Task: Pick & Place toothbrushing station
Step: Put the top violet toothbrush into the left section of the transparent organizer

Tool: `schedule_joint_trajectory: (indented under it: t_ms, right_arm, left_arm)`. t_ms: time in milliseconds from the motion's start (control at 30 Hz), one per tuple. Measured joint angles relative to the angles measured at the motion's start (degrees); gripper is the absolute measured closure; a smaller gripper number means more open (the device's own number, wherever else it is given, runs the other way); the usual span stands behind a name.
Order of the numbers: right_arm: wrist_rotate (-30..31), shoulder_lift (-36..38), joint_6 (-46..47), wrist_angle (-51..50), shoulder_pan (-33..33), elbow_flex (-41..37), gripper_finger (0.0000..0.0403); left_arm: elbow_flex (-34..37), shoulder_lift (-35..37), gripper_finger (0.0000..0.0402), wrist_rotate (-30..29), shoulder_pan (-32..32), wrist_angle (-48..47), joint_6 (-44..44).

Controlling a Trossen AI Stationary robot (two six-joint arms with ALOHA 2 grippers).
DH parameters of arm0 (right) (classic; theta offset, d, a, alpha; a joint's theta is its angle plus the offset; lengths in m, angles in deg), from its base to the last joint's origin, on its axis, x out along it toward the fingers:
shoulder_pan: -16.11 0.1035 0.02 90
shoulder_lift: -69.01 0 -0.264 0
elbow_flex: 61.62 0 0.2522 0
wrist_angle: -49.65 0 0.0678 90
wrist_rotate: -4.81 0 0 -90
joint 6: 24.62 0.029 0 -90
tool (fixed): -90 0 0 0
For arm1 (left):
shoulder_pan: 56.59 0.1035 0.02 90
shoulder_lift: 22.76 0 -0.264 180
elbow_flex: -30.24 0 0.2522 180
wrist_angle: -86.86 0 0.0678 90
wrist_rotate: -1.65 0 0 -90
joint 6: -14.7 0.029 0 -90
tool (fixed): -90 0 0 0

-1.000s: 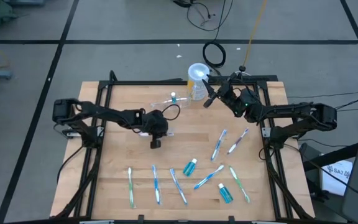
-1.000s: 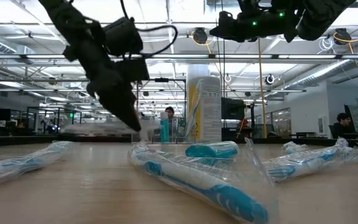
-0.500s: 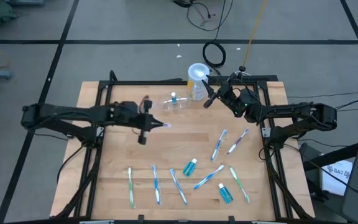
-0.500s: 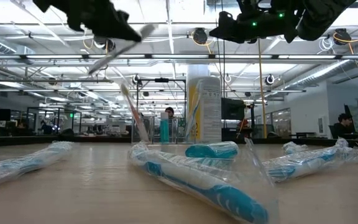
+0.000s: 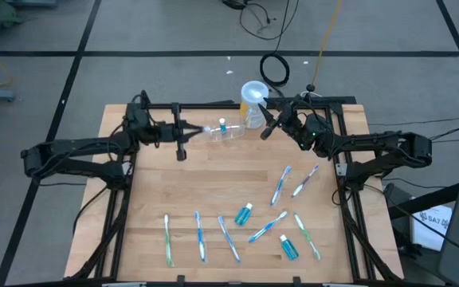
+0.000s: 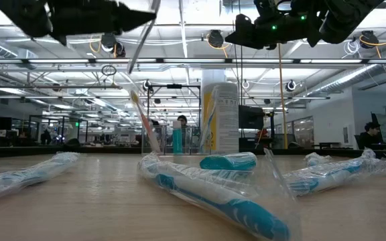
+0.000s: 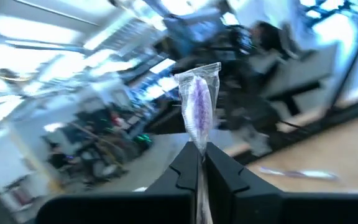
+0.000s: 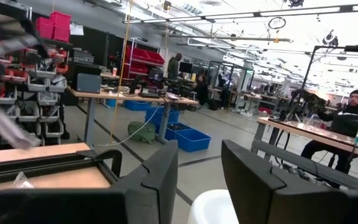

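The see-through cup (image 5: pixel 228 134) stands near the table's far edge with a white-capped teal tube (image 5: pixel 222 124) and a wrapped brush in it; it also shows in the low view (image 6: pixel 179 139). My left gripper (image 5: pixel 182 134) is just left of the cup, high above the table, shut on a wrapped purple toothbrush (image 7: pixel 197 106). My right gripper (image 5: pixel 268 126) is open and empty in the air beside the yellow container with the white lid (image 5: pixel 253 102). My left gripper pinches the wrapped toothbrush between its two fingertips (image 7: pixel 186 163), on the handle below the head. The fingers come level from the table's left. The wrapped head end (image 7: pixel 199 93) sticks out past the fingers. The brush (image 6: pixel 141 41) hangs tilted, clear of the table.
Several wrapped toothbrushes (image 5: pixel 200 237) and two teal tubes (image 5: pixel 244 214) (image 5: pixel 288 247) lie on the table's near half. More wrapped brushes (image 5: pixel 281 185) lie right of the middle. A black frame bar (image 5: pixel 205 105) runs along the far edge.
My left gripper has risen from the table's middle with the wrapped toothbrush, lifting it clear. It has then gone toward the far edge and a little left, ending beside the cup. The right arm has kept still.
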Motion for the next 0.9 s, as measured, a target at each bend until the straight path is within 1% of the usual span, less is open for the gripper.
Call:
schedule_joint_trajectory:
  t_ms: [67,133,200,333,433,533,700,800,900]
  right_arm:
    - [0.0,0.0,0.0,-0.1,0.0,0.0,0.0287]
    - [0.0,0.0,0.1,0.0,0.0,0.0,0.0287]
    - [0.0,0.0,0.2,-0.1,0.0,0.0,0.0287]
    - [0.0,0.0,0.2,0.3,0.0,0.0,0.0287]
    - [0.0,0.0,0.2,0.4,0.0,0.0,0.0287]
    - [0.0,0.0,0.1,0.4,0.0,0.0,0.0287]
    - [0.0,0.0,0.0,0.3,0.0,0.0,0.0287]
    - [0.0,0.0,0.0,0.3,0.0,0.0,0.0287]
    - [0.0,0.0,0.0,0.4,0.0,0.0,0.0287]
  left_arm:
    - [2.6,-2.7,0.0397,1.2,2.9,9.2,-3.8]
    - [4.2,-5.9,0.0395,3.4,5.6,18.5,-10.7]
    - [4.7,-10.1,0.0391,3.9,7.6,26.4,-16.9]
    - [4.1,-20.0,0.0397,3.8,10.2,37.4,-23.8]
    - [3.1,-26.8,0.0393,3.3,11.7,46.6,-29.0]
    - [2.3,-31.2,0.0392,1.5,12.5,47.0,-31.6]
    - [1.1,-36.5,0.0394,-2.2,12.5,47.3,-34.8]
    - [0.9,-38.2,0.0391,-5.8,12.2,47.4,-34.1]
    - [0.9,-39.7,0.0397,-9.0,12.2,47.4,-33.5]
